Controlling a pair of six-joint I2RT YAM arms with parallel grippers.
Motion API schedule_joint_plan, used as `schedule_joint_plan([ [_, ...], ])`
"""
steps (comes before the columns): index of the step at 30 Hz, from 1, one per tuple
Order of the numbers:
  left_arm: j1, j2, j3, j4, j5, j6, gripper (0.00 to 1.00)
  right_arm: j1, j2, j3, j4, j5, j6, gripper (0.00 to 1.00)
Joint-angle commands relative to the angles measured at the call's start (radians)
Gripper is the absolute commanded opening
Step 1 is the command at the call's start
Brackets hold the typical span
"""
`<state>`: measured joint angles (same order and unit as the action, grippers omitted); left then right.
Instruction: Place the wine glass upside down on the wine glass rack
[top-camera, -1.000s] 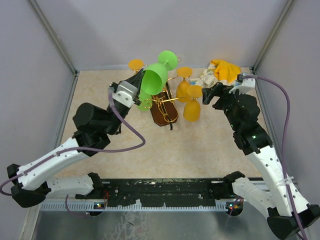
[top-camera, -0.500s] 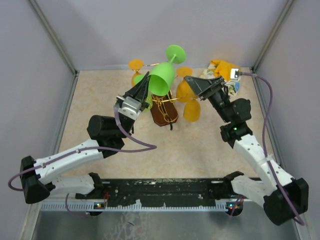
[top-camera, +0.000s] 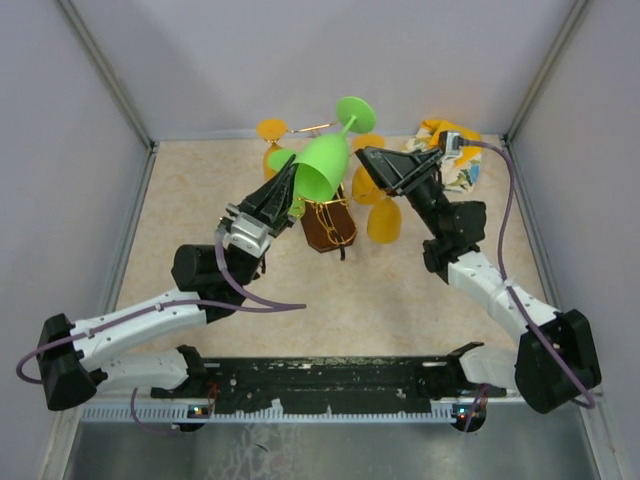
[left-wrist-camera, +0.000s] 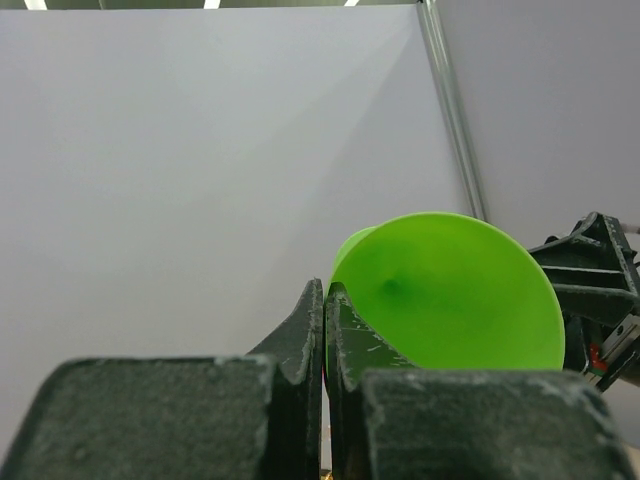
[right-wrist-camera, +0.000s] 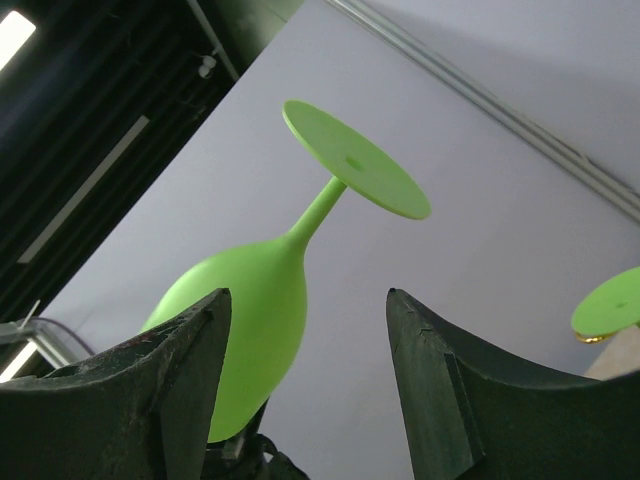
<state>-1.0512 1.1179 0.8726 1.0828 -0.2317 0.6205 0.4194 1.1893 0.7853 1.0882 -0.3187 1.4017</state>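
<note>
Glass (top-camera: 322, 165) now tipped foot-up above rack (top-camera: 324, 230), left gripper (top-camera: 291, 183) clamped on its rim; right gripper (top-camera: 364, 160) has swung in from far right, jaws apart beside the bowl, contact unclear, so probably a handover before hanging.

Top view: the wine glass (top-camera: 325, 165) and the right gripper (top-camera: 362, 165) cover most of the wine glass rack (top-camera: 330, 230). Only its brown base and a few gold wires show. The tips of the left gripper (top-camera: 292, 186) show at the left edge of the bowl's rim. The right arm partly masks the orange glasses (top-camera: 384, 224).

Left wrist view: the bowl conceals its own stem and foot.

Right wrist view: a finger (right-wrist-camera: 160, 400) hides the rim, and the right edge cuts a green disc (right-wrist-camera: 607, 303).
</note>
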Motion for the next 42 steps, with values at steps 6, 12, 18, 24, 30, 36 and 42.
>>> schedule_joint_plan([
  [6,0.007,-0.002,-0.016,0.09,0.031,-0.047,0.0,0.045,0.076,0.091,0.158,-0.007,0.044,0.62],
  [12,0.007,0.003,-0.041,0.113,0.028,-0.07,0.0,0.075,0.13,0.136,0.201,-0.009,0.05,0.61],
  [18,0.008,0.008,-0.053,0.128,0.031,-0.091,0.0,0.098,0.159,0.167,0.207,-0.012,0.045,0.59],
  [24,0.008,0.01,-0.071,0.143,0.031,-0.114,0.0,0.101,0.166,0.163,0.204,-0.017,0.044,0.47],
  [30,0.008,0.006,-0.099,0.157,0.041,-0.151,0.0,0.101,0.162,0.167,0.184,-0.016,0.022,0.44],
  [36,0.008,0.008,-0.124,0.18,0.05,-0.176,0.0,0.101,0.167,0.171,0.18,-0.011,0.013,0.44],
  [42,0.008,0.018,-0.148,0.21,0.055,-0.192,0.0,0.101,0.171,0.171,0.188,-0.005,0.012,0.41],
])
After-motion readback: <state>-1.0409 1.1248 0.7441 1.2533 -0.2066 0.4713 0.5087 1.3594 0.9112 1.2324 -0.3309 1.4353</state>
